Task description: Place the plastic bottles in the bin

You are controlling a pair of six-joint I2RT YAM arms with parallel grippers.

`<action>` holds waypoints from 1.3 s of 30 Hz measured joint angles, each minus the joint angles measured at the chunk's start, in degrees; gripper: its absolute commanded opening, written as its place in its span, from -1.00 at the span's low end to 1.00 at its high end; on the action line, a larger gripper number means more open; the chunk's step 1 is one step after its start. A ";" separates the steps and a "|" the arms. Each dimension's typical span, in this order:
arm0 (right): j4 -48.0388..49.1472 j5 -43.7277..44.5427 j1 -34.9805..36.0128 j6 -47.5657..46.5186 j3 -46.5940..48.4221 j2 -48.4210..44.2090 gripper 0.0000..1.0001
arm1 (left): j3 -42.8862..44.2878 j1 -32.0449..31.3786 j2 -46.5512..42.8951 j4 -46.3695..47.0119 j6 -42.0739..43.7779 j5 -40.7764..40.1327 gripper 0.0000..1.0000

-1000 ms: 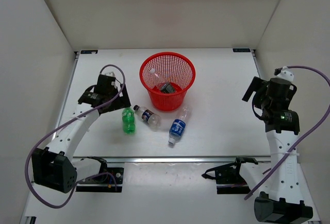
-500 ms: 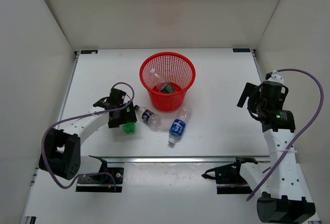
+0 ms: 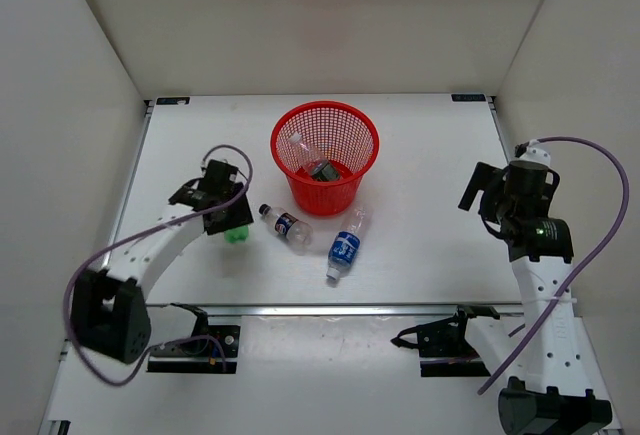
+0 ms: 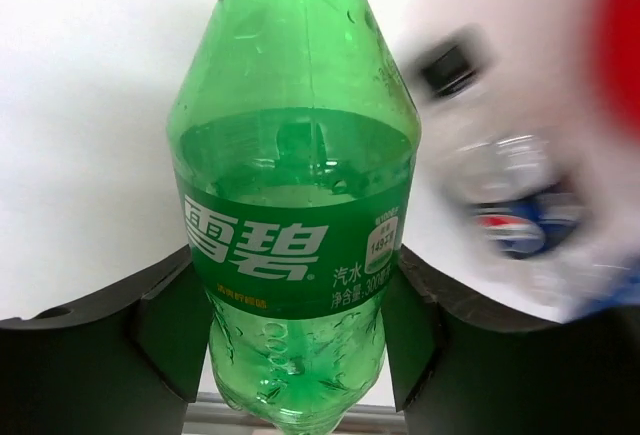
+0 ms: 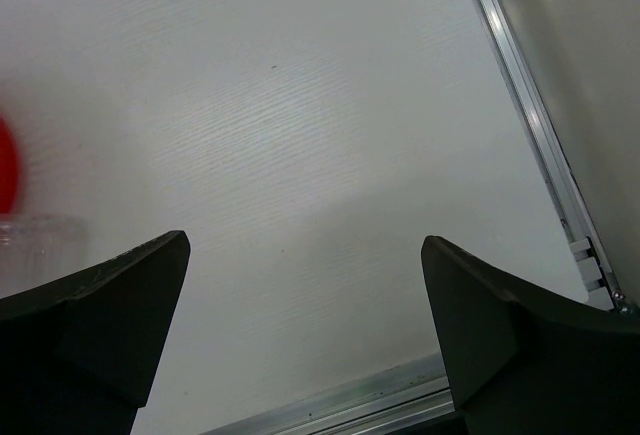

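Observation:
My left gripper (image 3: pixel 226 217) is shut on the green bottle (image 3: pixel 236 234). In the left wrist view both fingers (image 4: pixel 168 327) press the sides of the green bottle (image 4: pixel 295 205) just below its label. A clear bottle with a dark label (image 3: pixel 286 225) lies to its right, blurred in the left wrist view (image 4: pixel 505 195). A blue-labelled bottle (image 3: pixel 343 248) lies in front of the red mesh bin (image 3: pixel 324 123). Another clear bottle (image 3: pixel 300 147) lies inside the bin. My right gripper (image 3: pixel 478 188) hovers open at the right, with only bare table between its fingers (image 5: pixel 305 295).
White walls enclose the table on three sides. A metal rail (image 5: pixel 530 115) runs along the table's right edge, close to my right gripper. Another rail (image 3: pixel 330 309) borders the near edge. A sliver of the red bin (image 5: pixel 5 165) shows at the left of the right wrist view.
My left arm came down onto the green bottle and shut on it; bottle and gripper have since shifted slightly left and back. My right arm moved a little inward.

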 measured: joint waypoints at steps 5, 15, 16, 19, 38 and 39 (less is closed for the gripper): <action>0.09 -1.64 -0.15 0.13 -0.74 -1.70 0.98 | 13.33 0.90 -14.40 -0.26 0.46 -3.45 -0.37; 8.09 -5.68 8.63 2.64 -2.67 -0.28 0.98 | 35.17 -8.37 0.02 15.61 3.96 1.70 -0.17; 9.29 -5.81 9.35 2.84 -2.67 -0.04 0.98 | 36.48 -8.90 3.65 16.04 4.35 1.99 -0.16; 12.90 -7.61 9.01 3.69 -2.67 1.03 0.99 | 39.93 -11.13 13.62 16.06 4.96 3.43 0.13; 16.94 -8.35 22.95 8.50 -3.17 8.11 1.00 | 42.95 -11.39 6.56 0.28 6.69 -0.74 0.97; 16.81 -8.04 24.65 9.11 -3.32 8.33 0.98 | 39.43 -9.77 2.73 -0.90 6.36 -1.64 0.97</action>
